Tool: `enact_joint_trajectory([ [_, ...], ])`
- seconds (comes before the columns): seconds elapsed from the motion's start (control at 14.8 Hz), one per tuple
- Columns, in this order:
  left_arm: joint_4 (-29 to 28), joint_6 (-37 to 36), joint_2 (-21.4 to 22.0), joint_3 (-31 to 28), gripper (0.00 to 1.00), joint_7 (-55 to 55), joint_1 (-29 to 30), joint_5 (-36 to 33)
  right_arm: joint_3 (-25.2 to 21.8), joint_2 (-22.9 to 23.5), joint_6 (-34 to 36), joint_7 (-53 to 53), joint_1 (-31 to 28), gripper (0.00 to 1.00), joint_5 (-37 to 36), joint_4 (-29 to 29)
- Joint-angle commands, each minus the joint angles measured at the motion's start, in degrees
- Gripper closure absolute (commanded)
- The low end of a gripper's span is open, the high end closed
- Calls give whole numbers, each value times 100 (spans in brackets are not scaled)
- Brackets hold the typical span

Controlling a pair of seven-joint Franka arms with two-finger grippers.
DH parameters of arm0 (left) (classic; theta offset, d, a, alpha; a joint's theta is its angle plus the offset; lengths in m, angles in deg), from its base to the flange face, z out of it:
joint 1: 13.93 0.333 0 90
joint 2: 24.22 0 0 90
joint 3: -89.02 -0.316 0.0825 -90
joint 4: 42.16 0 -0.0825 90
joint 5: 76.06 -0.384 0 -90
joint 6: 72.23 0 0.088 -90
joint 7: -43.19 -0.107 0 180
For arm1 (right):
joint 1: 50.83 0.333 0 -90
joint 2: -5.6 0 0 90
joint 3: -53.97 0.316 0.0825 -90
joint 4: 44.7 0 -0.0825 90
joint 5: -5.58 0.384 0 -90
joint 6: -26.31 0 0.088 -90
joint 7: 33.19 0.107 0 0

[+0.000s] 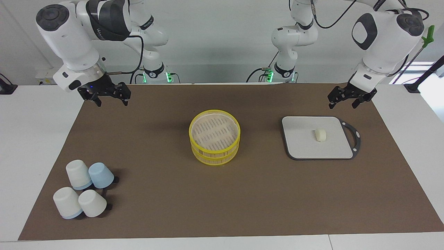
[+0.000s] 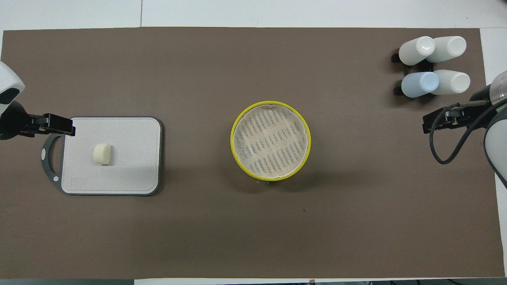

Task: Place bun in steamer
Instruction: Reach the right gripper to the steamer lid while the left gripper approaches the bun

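- Two arms hang over the table, and neither has anything in its grasp; the job looks to be at its very start, in the approach step, with the bun not yet picked up.
- The small cream-white rounded dough bun (image 1: 320, 135) lies near the middle of the grey rectangular cutting board with the black rim and handle (image 1: 301, 147), untouched.
- The round yellow-rimmed two-tier steamer basket with its pale slatted floor (image 1: 214, 131) stands well apart from the cutting board, toward the right arm's end of the table from it, and its top tier shows nothing inside.
- The left gripper (image 1: 348, 99) hangs above the brown mat just by the cutting board's edge nearest the robots, at the handle corner; its fingers are spread wide and touch nothing.
- The right gripper (image 1: 108, 98) waits in the air far from the cutting board, over the mat past the steamer basket, fingers spread and bare.
- Next, I'd judge, the left gripper needs to come over the bun, drop straight down astride it and close gently, since soft dough would squash under a hard pinch.
- Four upturned white and pale-blue plastic cups (image 1: 84, 189) sit clustered farthest from the cutting board, out of the way.
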Motion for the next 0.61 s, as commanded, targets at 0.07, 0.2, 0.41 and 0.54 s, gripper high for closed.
enact_joint_trajectory([
  [0.07, -872, 1018, -32, 43, 0, -158, 199, -121, 43, -69, -483, 320, 410, 0, 58, 165],
  [0.2, -1093, 1423, -172, 43, 0, -306, 331, -130, 43, 80, -572, 681, 665, 0, 207, 156],
  [0.41, -1320, 1810, -524, 43, 0, -439, 455, -121, 43, 361, -739, 1226, 1157, 0, 243, 95],
  [0.54, -1663, 2267, -569, 52, 0, -343, 428, -121, 34, 554, -888, 1805, 1630, 0, 208, -10],
])
